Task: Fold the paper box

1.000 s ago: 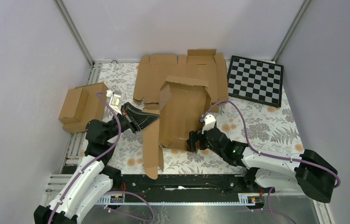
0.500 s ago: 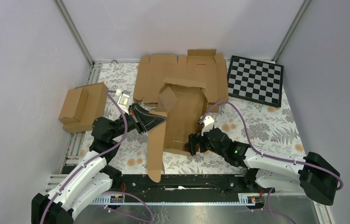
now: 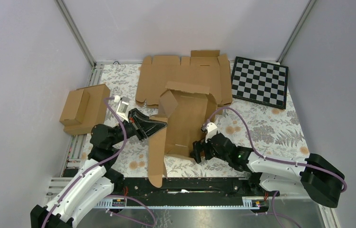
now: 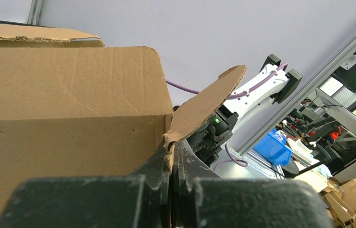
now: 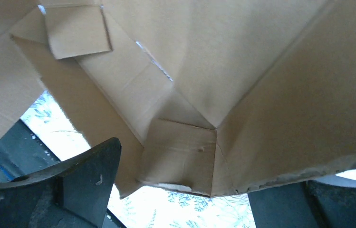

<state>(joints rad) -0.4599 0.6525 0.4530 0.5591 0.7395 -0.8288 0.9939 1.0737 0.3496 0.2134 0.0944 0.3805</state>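
Observation:
The paper box (image 3: 187,118) lies mid-table, partly folded, with its far wall and corner flaps raised and a long side flap (image 3: 157,154) reaching toward the near edge. My left gripper (image 3: 160,124) is shut on the box's left wall edge; in the left wrist view the jaws (image 4: 171,154) pinch torn cardboard (image 4: 71,104). My right gripper (image 3: 198,152) is open at the box's near right corner. In the right wrist view its fingers (image 5: 88,178) stand wide apart, with the box's folded corner (image 5: 180,156) just ahead between them, not gripped.
A wider flat cardboard blank (image 3: 166,76) lies behind the box. A checkerboard (image 3: 260,81) sits at the back right. Two joined small brown boxes (image 3: 83,108) stand at the left edge. A floral cloth (image 3: 271,133) covers the table.
My left gripper has moved right and slightly nearer with the left wall, pushing it inward. The far-left corner flap has swung in. The right gripper has moved slightly nearer and lower.

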